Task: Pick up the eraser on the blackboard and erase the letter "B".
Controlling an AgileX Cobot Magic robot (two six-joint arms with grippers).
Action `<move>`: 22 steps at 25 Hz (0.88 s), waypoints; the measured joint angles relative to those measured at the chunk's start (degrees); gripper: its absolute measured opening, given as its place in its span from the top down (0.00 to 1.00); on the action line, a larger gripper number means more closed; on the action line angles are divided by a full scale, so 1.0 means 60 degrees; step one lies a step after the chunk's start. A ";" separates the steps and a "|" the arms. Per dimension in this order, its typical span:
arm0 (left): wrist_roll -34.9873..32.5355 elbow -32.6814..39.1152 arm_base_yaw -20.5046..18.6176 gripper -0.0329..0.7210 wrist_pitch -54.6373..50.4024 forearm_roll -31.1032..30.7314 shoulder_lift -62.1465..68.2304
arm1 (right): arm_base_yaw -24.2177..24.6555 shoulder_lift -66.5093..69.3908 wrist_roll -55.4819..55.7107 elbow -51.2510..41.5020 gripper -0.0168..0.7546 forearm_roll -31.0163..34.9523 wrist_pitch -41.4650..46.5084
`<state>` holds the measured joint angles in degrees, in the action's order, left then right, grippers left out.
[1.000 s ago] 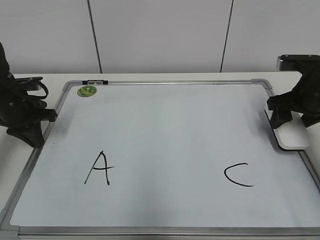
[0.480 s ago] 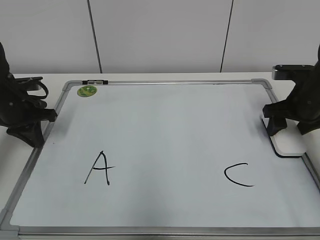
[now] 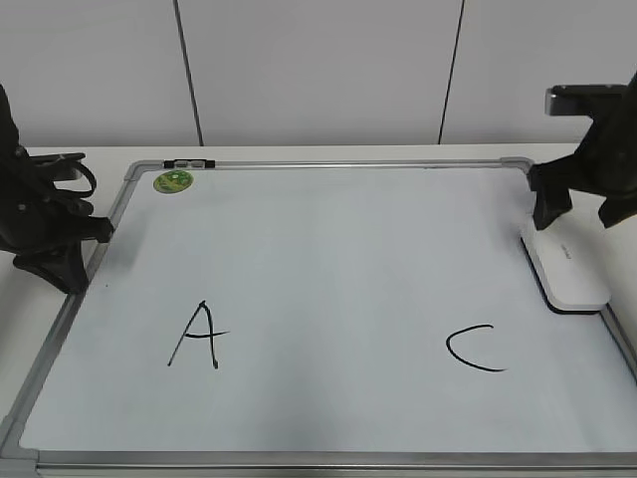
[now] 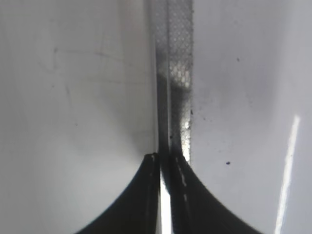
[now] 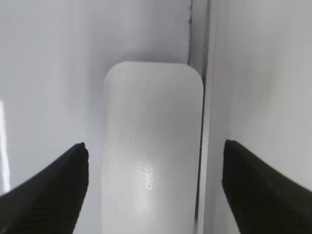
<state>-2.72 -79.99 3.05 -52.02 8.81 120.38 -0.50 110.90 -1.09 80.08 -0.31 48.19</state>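
Observation:
The whiteboard (image 3: 338, 259) lies flat and shows a black "A" (image 3: 197, 337) and a black "C" (image 3: 476, 349). No letter "B" is visible between them. The white eraser (image 3: 567, 271) lies flat against the board's right frame. My right gripper (image 3: 580, 214) hovers just above the eraser's far end, open and empty. In the right wrist view the eraser (image 5: 151, 146) lies between the spread jaws (image 5: 155, 145), not touching them. My left gripper (image 3: 100, 231) rests at the board's left frame, and its jaws (image 4: 168, 157) are shut and empty.
A round green magnet (image 3: 172, 180) and a small marker (image 3: 189, 162) sit at the board's far left corner. The silver frame shows in the left wrist view (image 4: 178, 73) and beside the eraser in the right wrist view (image 5: 197, 48). A white wall stands behind the table.
My right gripper dipped onto the eraser, then rose clear of it with open jaws. The eraser now lies a little further left on the board. The left arm has not moved.

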 joint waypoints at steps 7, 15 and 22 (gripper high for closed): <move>0.0000 0.0000 0.0000 0.93 0.0000 0.0000 0.0000 | 0.0000 0.0000 0.0015 0.1984 0.16 -0.0033 0.1938; -0.0058 0.0000 0.0000 0.61 0.0000 0.0000 0.0000 | 0.0000 0.0000 0.0015 0.2289 0.22 0.0052 0.2522; -0.0058 -0.0689 0.0000 0.44 -0.0877 0.0000 -0.0894 | 0.0000 -0.0255 -0.0041 0.2478 0.22 0.0346 0.3227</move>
<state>-3.07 -84.12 3.05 -57.28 8.81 115.02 -0.50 109.37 -1.33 94.94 1.76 67.55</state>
